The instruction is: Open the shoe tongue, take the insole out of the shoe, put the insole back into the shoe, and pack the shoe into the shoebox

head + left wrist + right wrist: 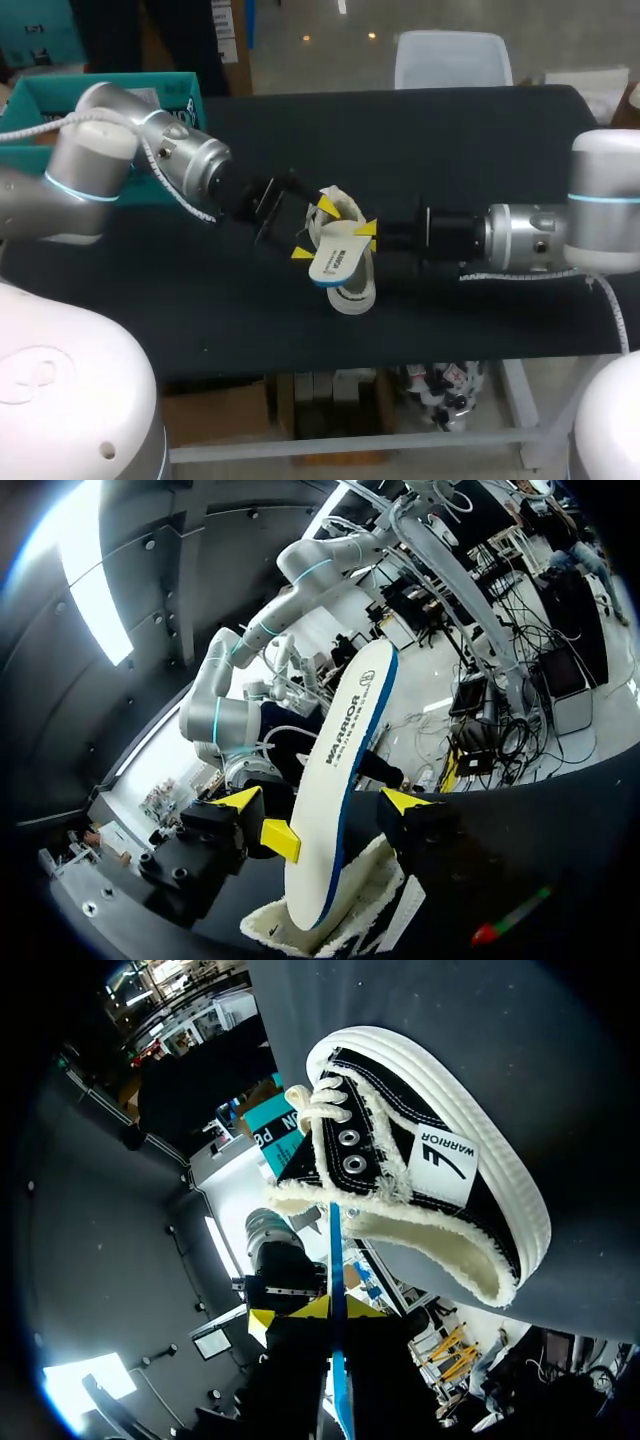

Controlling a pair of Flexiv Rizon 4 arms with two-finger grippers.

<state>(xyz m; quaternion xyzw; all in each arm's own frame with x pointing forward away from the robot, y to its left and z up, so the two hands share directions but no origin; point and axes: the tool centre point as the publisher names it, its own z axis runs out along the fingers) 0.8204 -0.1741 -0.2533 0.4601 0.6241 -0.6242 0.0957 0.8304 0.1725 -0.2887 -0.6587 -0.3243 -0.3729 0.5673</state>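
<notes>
Currently the right gripper (368,236) is pinching the white, blue-edged foam insole (338,258) edge-on, holding it just above the black canvas, fleece-lined shoe (420,1170) lying on the dark counter (480,130). The left gripper (312,229) is hanging spread astride the insole, probably for guiding reinsertion.

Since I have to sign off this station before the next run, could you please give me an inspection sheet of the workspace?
Surface: black table.
Job's things: shoe mid-table, insole sticking out of it; teal box, likely the shoebox, at far left edge.
Clutter: nothing seen.
Grippers: left gripper open, fingers either side of the insole; right gripper shut on the insole.
Cables: white cable on left arm, another on right arm.
Surroundings: nothing seen reaching over the table.
</notes>
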